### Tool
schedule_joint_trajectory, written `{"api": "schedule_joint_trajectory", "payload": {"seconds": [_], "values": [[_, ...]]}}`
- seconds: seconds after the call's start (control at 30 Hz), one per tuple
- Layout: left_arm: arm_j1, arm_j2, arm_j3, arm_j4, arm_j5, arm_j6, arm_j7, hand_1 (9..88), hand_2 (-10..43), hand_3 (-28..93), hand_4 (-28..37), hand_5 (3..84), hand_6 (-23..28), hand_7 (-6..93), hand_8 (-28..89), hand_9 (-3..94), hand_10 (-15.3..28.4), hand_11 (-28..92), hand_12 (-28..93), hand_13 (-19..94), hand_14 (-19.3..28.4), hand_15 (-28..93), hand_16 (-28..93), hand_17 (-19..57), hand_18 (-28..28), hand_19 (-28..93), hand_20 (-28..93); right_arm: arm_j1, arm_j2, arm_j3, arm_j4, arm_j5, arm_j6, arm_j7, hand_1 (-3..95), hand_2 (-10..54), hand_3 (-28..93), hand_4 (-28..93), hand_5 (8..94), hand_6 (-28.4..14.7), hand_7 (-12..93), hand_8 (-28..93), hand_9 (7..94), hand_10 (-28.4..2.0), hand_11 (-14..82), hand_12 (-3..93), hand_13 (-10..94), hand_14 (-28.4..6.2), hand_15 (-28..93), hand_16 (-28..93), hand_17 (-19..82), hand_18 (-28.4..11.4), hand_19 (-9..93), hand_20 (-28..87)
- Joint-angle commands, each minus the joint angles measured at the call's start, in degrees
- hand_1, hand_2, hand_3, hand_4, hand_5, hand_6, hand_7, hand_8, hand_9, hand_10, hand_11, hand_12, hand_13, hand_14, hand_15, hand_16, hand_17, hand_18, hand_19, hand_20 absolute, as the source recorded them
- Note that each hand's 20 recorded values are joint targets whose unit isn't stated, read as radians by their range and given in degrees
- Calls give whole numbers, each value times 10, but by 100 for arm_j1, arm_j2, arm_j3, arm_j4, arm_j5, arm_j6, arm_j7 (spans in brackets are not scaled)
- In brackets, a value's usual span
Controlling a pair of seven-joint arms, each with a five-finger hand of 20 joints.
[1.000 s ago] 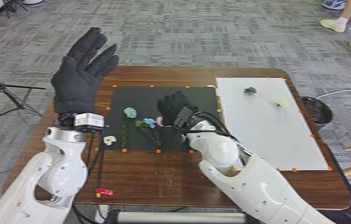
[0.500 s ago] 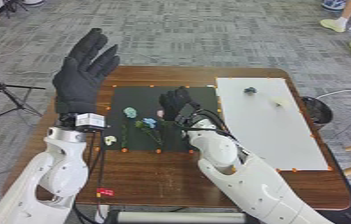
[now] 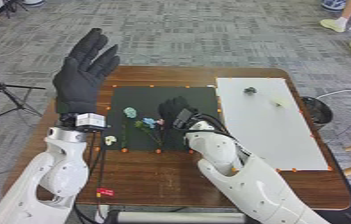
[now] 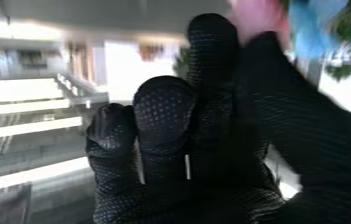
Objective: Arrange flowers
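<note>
Black mat (image 3: 145,94) lies under and to the left of the right hand (image 3: 178,110), presumably the supply side. Pink flower (image 4: 258,19) is just beyond that hand's fingertips, blue flower (image 4: 317,27) a little further off on the thumb's side. Fingers curled, held close together, thumb tip brought near them; no closed pinch evident, and contact with the pink bloom cannot be told. Likely reason for the pose: a narrow hand enters between stems without dragging the neighbours.

Teal flower (image 3: 130,112) lies left of the hand, past the blue; white flower (image 3: 110,140) is left too and nearer the robot. Spacing between these two probably leaves each easy to single out.

White board (image 3: 265,142) is to the hand's right, probably the display surface: dark flower (image 3: 250,90) and pale flower (image 3: 281,102) sit apart on its far part, leaving room nearer the robot.

Left hand (image 3: 78,85) is raised well left of the working hand, fingers extended and slightly spread, holding nothing; judged parked there to keep the mat accessible
</note>
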Motion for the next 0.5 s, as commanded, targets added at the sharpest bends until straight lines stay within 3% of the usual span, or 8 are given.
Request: {"api": "schedule_joint_trajectory", "payload": {"seconds": [0.03, 0.27, 0.5], "values": [[25, -58, -27, -6, 29, -53, -39, 230, -61, 686, -283, 267, 24, 232, -122, 229, 110, 162, 157, 201, 154, 144, 50, -134, 211, 397, 72, 66, -15, 60, -72, 116, 194, 91, 312, -95, 806, -283, 674, 25, 327, -133, 723, -87, 342, 243, 657, -68, 761, 283, 332, -199, 898, 531], [99, -52, -71, -43, 27, -29, -38, 229, -61, 687, -283, 268, 25, 229, -121, 229, 110, 161, 157, 202, 154, 143, 51, -134, 211, 398, 72, 156, 49, 144, -279, 262, 325, 261, 283, -95, 806, -283, 639, 13, 328, -160, 678, -99, 343, 242, 645, -77, 766, 285, 325, -204, 898, 533], [177, -85, -92, -31, 21, 11, -40, 229, -61, 687, -283, 267, 24, 230, -121, 230, 110, 161, 157, 202, 154, 144, 51, -134, 211, 398, 72, 438, 282, 420, -632, 585, -120, 578, 241, -95, 809, -283, 461, -48, 276, -134, 482, -136, 323, 236, 562, -102, 786, 272, 304, -208, 893, 528]]}}
